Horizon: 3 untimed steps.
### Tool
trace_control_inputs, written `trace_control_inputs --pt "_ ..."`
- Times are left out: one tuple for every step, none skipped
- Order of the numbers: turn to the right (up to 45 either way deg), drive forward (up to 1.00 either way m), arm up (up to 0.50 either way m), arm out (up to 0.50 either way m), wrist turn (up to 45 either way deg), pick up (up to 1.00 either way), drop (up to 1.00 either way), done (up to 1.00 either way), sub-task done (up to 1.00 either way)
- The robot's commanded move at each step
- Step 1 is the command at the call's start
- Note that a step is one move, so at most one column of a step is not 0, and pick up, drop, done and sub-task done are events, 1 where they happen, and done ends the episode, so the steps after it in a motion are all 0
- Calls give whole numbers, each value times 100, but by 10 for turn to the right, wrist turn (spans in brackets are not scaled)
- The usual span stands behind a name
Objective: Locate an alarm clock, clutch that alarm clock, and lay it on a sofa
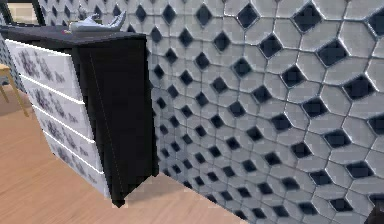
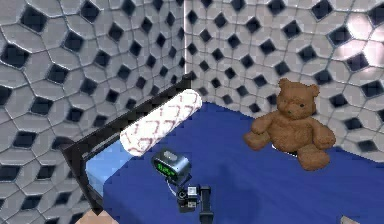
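A small dark alarm clock (image 2: 169, 165) with a green display lies on the blue bed (image 2: 260, 185) in the arm side view, just below a white patterned bolster pillow (image 2: 160, 123). The dark arm (image 2: 205, 204) rises from the bottom edge, and my gripper (image 2: 181, 187) ends right by the clock's lower right side. Since the clock rests on the bed at the gripper's far end, I cannot tell whether the gripper holds anything.
A brown teddy bear (image 2: 291, 124) sits on the bed's right part. The bed's dark frame (image 2: 92, 143) meets patterned walls (image 2: 60, 70) at a corner. In the forward view, a black dresser (image 1: 85, 105) with white drawers stands left against a patterned wall (image 1: 270, 110), on wooden floor (image 1: 40, 190).
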Motion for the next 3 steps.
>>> trace_control_inputs --pt "0 0 0 0 0 100 0 0 0" --pt "0 0 10 0 0 0 0 0 0" --pt "0 0 42 0 0 0 0 0 0"
